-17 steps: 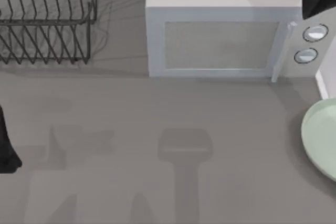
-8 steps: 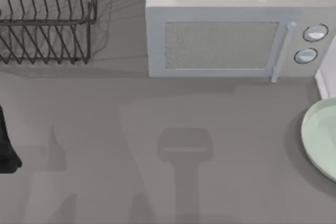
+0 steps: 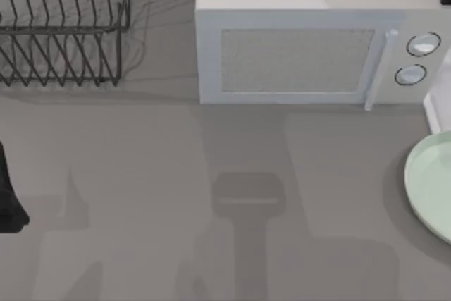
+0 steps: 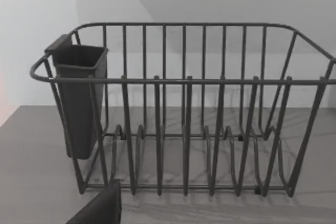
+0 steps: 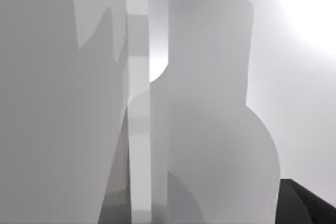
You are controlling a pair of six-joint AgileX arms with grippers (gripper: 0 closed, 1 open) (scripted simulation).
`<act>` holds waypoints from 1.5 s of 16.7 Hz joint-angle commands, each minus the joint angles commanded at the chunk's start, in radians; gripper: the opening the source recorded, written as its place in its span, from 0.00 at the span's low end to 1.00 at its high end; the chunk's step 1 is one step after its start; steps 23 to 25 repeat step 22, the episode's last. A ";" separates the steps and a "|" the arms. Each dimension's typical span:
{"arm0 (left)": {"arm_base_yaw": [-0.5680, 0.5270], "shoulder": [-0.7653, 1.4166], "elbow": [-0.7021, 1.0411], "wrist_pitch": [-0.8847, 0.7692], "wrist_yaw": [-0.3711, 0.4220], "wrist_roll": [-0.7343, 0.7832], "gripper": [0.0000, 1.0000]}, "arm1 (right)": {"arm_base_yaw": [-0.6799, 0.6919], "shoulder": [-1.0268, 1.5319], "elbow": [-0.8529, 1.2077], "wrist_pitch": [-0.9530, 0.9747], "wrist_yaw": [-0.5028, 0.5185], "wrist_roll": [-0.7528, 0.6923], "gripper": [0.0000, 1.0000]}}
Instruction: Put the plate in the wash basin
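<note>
At the bench's (image 3: 141,195) right edge lies the plate (image 3: 430,185), flat, below the microwave (image 3: 303,47). The left arm (image 3: 8,195) sits parked at the left edge; its fingers' state can't be told.

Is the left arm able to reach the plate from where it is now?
Probably not easily: the left arm sits at the table's left edge, while the plate lies at the far right edge, though nothing stands between them.

Grey table (image 3: 141,174) — microwave (image 3: 296,54) and wire rack (image 3: 63,26) behind.
</note>
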 joint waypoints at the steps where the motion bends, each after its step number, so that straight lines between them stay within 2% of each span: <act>1: 0.000 0.000 0.000 0.000 0.000 0.000 1.00 | 0.000 0.000 0.000 0.000 0.000 0.000 0.00; 3: 0.000 0.000 0.000 0.000 0.000 0.000 1.00 | 0.000 0.000 0.000 0.000 0.000 0.000 0.00; 16: 0.000 0.000 0.000 0.000 0.000 0.000 1.00 | 0.000 0.000 0.000 0.000 0.000 0.000 0.98; 25: 0.000 0.000 0.000 0.000 0.000 0.000 1.00 | 0.000 0.000 0.000 0.000 0.000 0.000 1.00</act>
